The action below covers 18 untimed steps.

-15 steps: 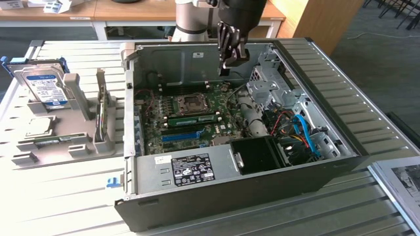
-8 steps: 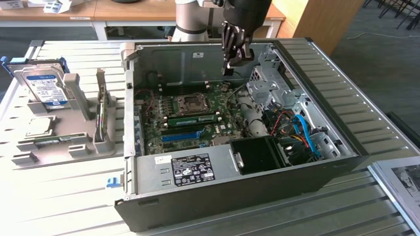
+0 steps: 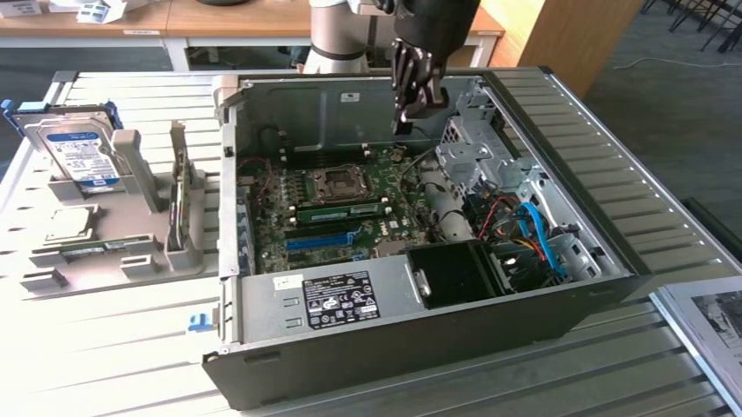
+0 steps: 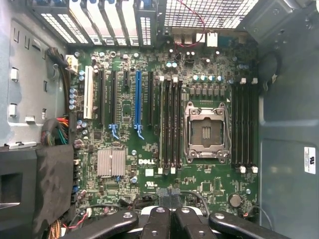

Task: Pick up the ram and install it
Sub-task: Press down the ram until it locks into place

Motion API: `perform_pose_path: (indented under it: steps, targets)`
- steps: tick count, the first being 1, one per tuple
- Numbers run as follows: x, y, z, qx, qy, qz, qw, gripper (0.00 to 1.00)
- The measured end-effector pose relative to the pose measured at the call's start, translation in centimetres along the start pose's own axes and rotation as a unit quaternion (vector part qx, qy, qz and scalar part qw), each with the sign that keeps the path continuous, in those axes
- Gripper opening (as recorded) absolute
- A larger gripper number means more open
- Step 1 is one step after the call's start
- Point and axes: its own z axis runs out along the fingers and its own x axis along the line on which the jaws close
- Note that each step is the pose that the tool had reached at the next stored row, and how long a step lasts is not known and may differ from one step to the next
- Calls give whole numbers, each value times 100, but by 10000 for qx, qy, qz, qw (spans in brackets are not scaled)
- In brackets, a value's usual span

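Open case (image 3: 383, 352) — ram (image 3: 344, 211) well below closed gripper (image 3: 405, 123).

Exterior oblique, wrist overhead, motherboard (image 4: 209, 179) shared

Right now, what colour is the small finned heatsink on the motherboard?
Silver-grey, bare metal. The heatsink shows best in the wrist view.

One open computer case (image 3: 347, 347) holds one motherboard (image 4: 144, 144) and one green ram (image 3: 347, 211). The board carries one CPU socket (image 4: 207, 132), one blue slot (image 4: 137, 102), one silver heatsink (image 4: 110, 162) and eight dark memory slots (image 4: 245, 124). One hard drive (image 3: 79, 156) stands outside.
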Motion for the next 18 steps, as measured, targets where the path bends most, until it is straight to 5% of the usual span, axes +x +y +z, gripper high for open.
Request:
perform_pose_path:
  steps: [18]
  targets:
    - [4, -7, 131, 0, 0, 0, 10000, 10]
